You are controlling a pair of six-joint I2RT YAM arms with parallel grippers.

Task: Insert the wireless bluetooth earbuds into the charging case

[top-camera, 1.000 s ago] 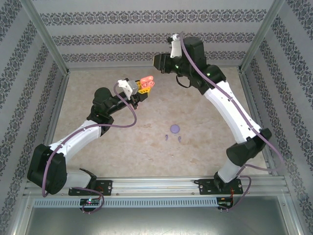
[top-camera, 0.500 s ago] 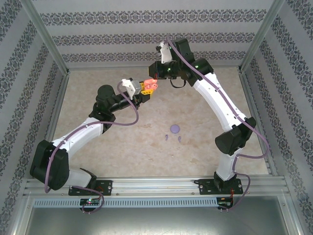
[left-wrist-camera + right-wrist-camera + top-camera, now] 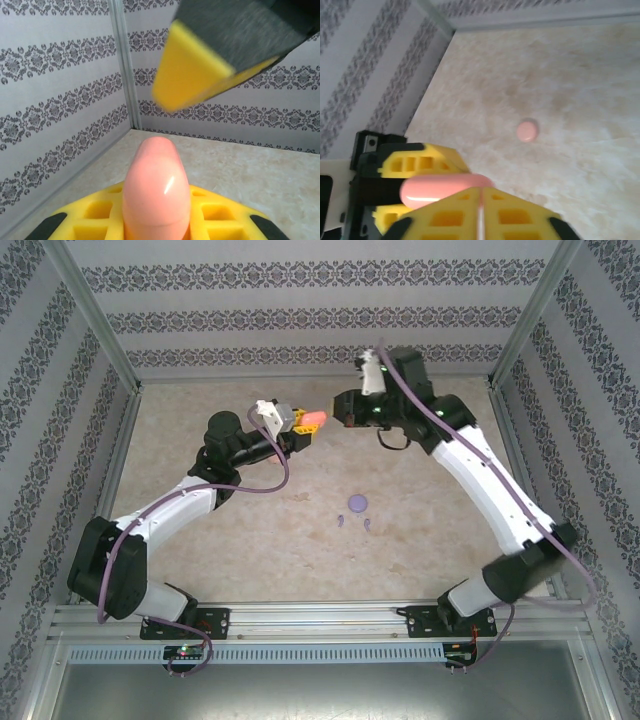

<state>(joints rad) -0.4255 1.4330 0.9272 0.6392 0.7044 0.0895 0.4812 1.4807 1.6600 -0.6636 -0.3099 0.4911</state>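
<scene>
Pink charging case — pinched aloft in left pincer; right pincer, fingers pressed together, just beside it. Purple earbuds loose on surface, near purple case. Risk — glossy rounded case squirting free under a nudge.

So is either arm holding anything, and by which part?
The left gripper clamps a salmon-pink rounded plastic case by one end, and its other rounded end sticks out. The right gripper looks shut and holds nothing.
</scene>
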